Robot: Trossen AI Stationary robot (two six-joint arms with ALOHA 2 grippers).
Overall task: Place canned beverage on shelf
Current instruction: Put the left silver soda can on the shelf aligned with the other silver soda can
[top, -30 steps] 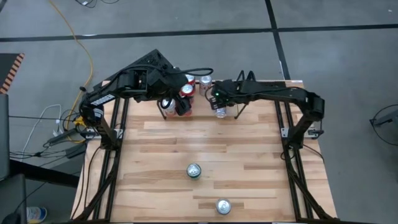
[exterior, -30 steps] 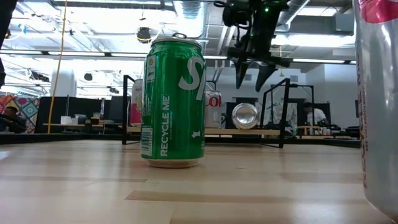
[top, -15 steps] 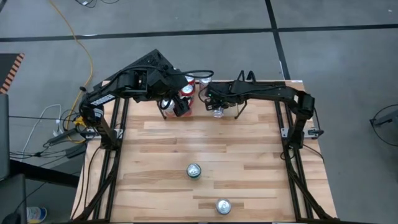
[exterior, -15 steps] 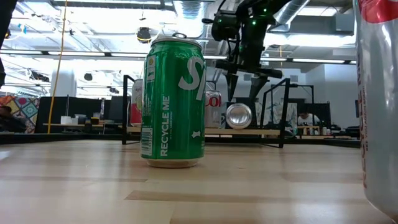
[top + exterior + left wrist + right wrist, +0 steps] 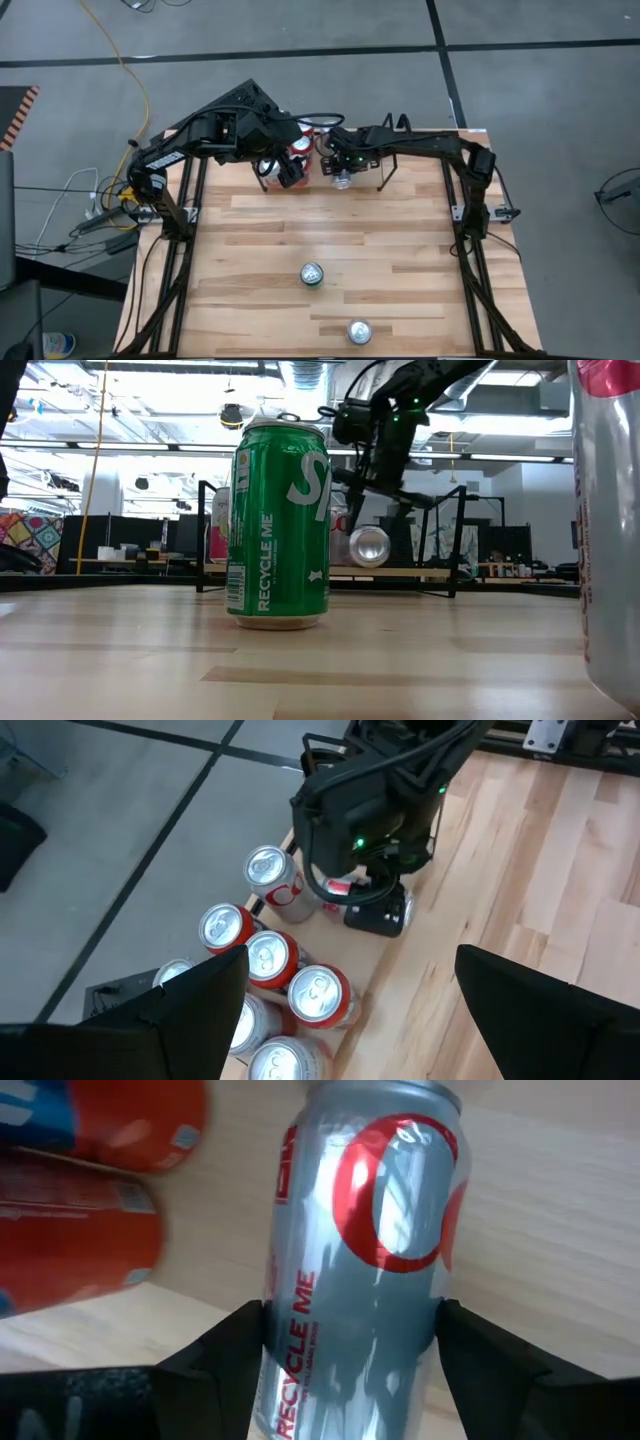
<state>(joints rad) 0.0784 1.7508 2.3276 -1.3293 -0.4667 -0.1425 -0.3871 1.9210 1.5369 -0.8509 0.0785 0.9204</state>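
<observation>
held can (image 5: 360,1250): showing silver w/ a red ring mark and red "RECYCLE ME" lettering down the side
right gripper (image 5: 350,1370): fingers looking matte black
left gripper (image 5: 350,1010): fingers showing black too
arms (image 5: 200,135): both appearing dark, nearly black; a small green light is glowing on the right 1
green can (image 5: 279,525): wearing bright green w/ white letters, "RECYCLE ME" in white, silver top
near can (image 5: 610,520): showing silver w/ a red band up top
shelf cans (image 5: 270,960): showing red and silver bodies, silver lids
shelf (image 5: 330,572): showing thin black wire, light wood floor
table (image 5: 330,230): showing pale wood planks in mixed tones
cable (image 5: 130,70): running yellow over a grey floor
</observation>
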